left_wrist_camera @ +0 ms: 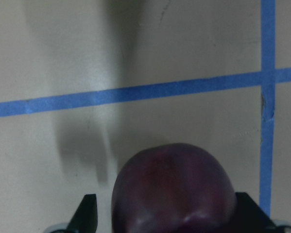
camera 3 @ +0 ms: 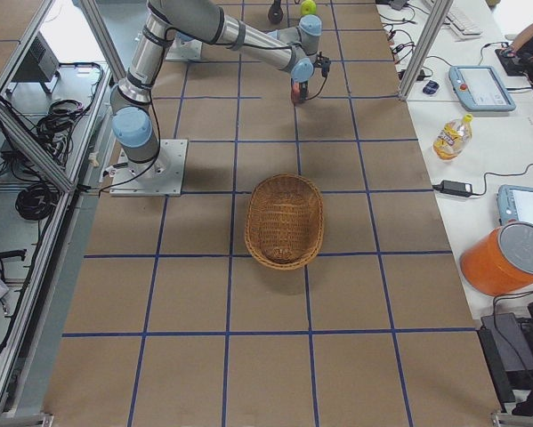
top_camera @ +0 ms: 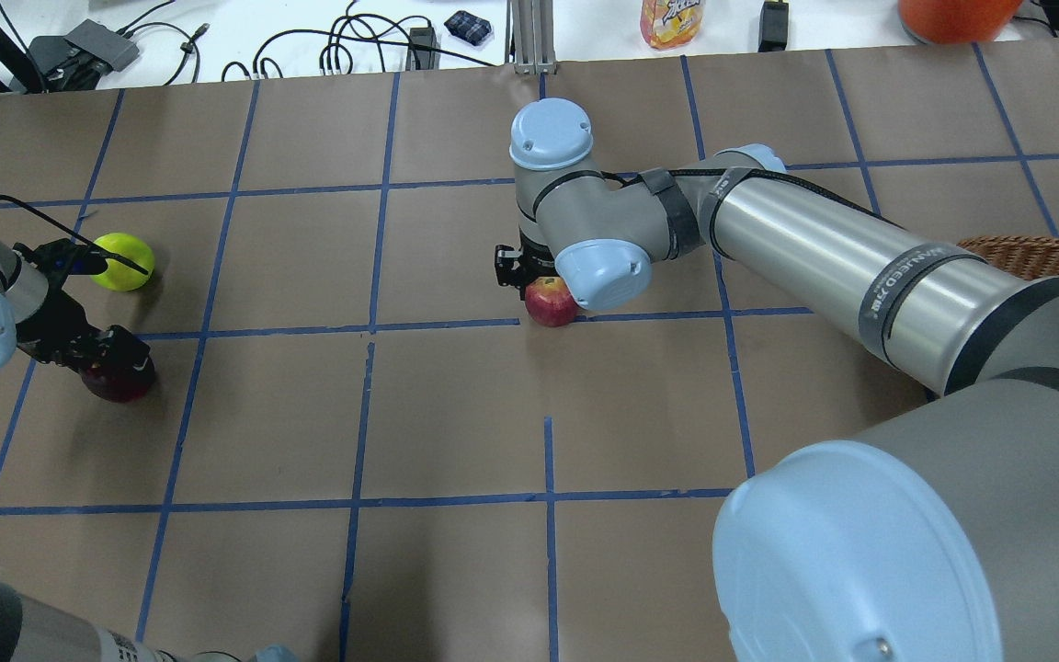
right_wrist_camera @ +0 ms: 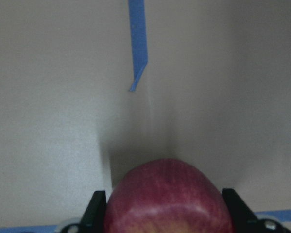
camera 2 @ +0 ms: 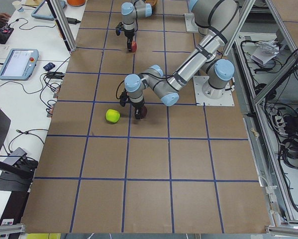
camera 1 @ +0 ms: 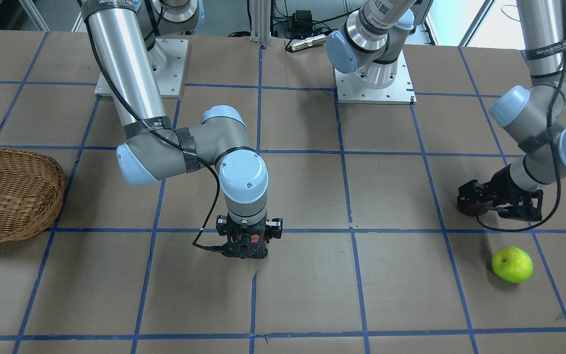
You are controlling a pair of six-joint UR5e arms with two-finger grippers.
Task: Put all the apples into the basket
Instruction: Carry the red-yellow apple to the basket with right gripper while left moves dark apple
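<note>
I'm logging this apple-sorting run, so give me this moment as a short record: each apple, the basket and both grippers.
red apple: mid-table, between the fingers of the right gripper
maroon apple: on the robot's left, between the fingers of the left gripper
green apple: loose on the table, near the maroon apple but apart from it
basket: on the robot's right, no apple inside
right gripper: closing on the red apple
left gripper: fingers flank the maroon apple, contact unclear
apples in basket: none

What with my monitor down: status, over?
Left gripper closing on maroon apple. Right gripper closing on red apple. Green apple loose; basket empty. No obstacle seen.
</note>
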